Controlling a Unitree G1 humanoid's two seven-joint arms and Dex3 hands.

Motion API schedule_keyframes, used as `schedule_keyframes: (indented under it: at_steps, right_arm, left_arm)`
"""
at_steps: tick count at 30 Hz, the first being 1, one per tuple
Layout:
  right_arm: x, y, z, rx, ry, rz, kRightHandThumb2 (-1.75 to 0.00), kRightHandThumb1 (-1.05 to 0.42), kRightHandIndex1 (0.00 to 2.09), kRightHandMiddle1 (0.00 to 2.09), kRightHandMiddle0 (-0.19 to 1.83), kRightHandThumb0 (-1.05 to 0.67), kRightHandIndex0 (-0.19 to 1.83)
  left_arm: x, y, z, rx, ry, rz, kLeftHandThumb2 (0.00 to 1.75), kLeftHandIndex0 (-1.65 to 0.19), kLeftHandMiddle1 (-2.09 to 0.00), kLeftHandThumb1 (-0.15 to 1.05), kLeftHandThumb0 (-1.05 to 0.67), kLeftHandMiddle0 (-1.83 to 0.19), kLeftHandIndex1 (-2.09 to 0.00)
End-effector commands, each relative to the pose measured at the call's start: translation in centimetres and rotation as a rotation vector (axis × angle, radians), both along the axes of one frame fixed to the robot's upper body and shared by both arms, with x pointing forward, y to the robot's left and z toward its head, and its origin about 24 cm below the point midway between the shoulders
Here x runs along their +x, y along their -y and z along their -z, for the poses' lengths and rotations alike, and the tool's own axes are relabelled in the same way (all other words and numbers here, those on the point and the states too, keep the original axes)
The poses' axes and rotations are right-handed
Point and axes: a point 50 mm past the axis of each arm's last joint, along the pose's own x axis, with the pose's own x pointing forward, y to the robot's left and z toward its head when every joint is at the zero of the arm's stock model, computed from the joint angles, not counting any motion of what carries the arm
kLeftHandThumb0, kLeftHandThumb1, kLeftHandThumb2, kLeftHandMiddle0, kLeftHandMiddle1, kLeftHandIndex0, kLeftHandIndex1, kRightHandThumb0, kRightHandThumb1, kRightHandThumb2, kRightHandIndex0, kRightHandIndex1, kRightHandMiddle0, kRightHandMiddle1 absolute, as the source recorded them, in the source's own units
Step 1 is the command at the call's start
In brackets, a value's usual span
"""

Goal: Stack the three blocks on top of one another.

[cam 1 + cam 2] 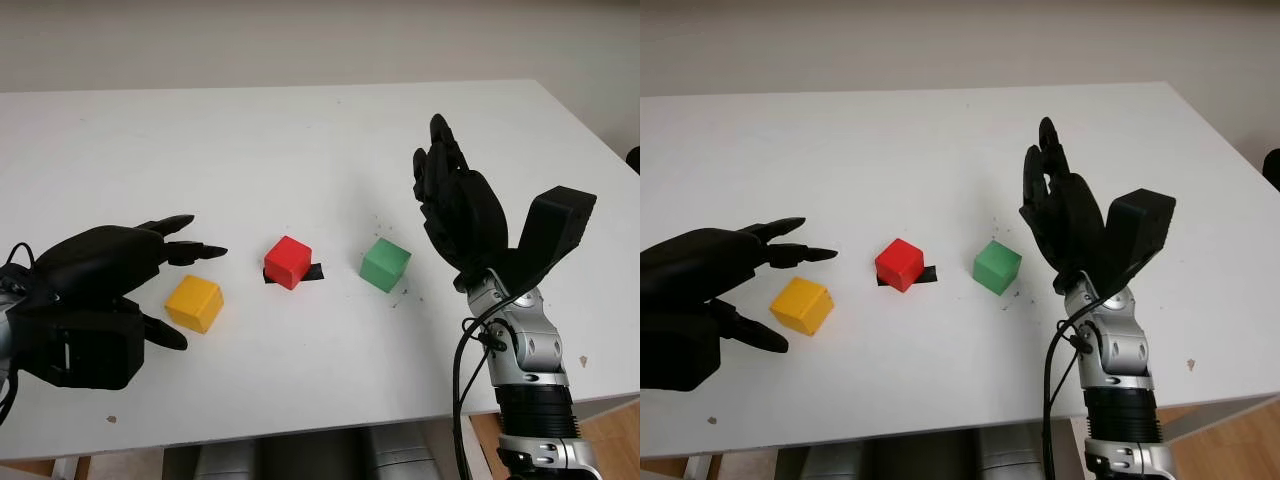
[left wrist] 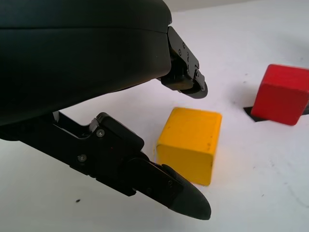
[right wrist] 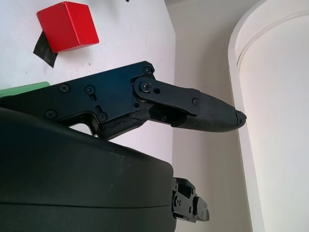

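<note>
Three blocks lie apart in a row on the white table point(image 1: 300, 140): a yellow block point(image 1: 194, 303) on the left, a red block point(image 1: 288, 262) in the middle on a scrap of black tape point(image 1: 313, 272), and a green block point(image 1: 385, 264) on the right. My left hand point(image 1: 160, 285) is open just left of the yellow block, its fingers point(image 2: 186, 79) reaching over and beside the block point(image 2: 190, 145) without touching it. My right hand point(image 1: 455, 195) is open, raised upright to the right of the green block.
The table's front edge runs close below the blocks, and its right edge lies just beyond my right arm. Small dark specks mark the surface near the green block.
</note>
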Motion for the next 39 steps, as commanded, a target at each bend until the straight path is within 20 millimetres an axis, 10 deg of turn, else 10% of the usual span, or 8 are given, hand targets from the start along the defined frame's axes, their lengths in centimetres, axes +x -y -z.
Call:
schedule_keyframes:
  at_steps: [1, 13, 22, 39]
  right_arm:
    - [0.2, -0.1, -0.5, -0.002, 0.020, -0.007, -0.68, -1.05, 0.00, 0.00, -0.19, -0.75, -0.19]
    - [0.1, 0.2, -0.5, -0.007, 0.022, -0.004, -0.68, -1.05, 0.00, 0.00, -0.19, -0.75, -0.19]
    - [0.1, 0.2, -0.6, -0.009, 0.023, -0.001, -0.68, -1.05, 0.00, 0.00, -0.19, -0.74, -0.19]
    - [0.1, 0.3, -0.5, -0.017, 0.021, -0.004, -0.67, -1.05, 0.00, 0.00, -0.19, -0.73, -0.19]
  left_arm:
    - [-0.3, 0.1, 0.4, 0.019, -0.008, 0.000, 0.04, -0.44, -0.07, 0.80, -0.69, -0.05, -0.16]
    - [-0.4, 0.1, 1.0, 0.072, -0.017, 0.003, 0.05, -0.46, -0.06, 0.77, -0.63, -0.07, -0.28]
    - [-0.2, 0.3, 1.5, 0.033, 0.018, -0.001, 0.06, -0.21, -0.06, 0.80, -0.62, -0.15, -1.02]
    - [-0.1, -0.3, 2.7, -0.190, 0.041, -0.008, 0.06, -0.17, -0.08, 1.02, -0.51, -0.27, -1.47]
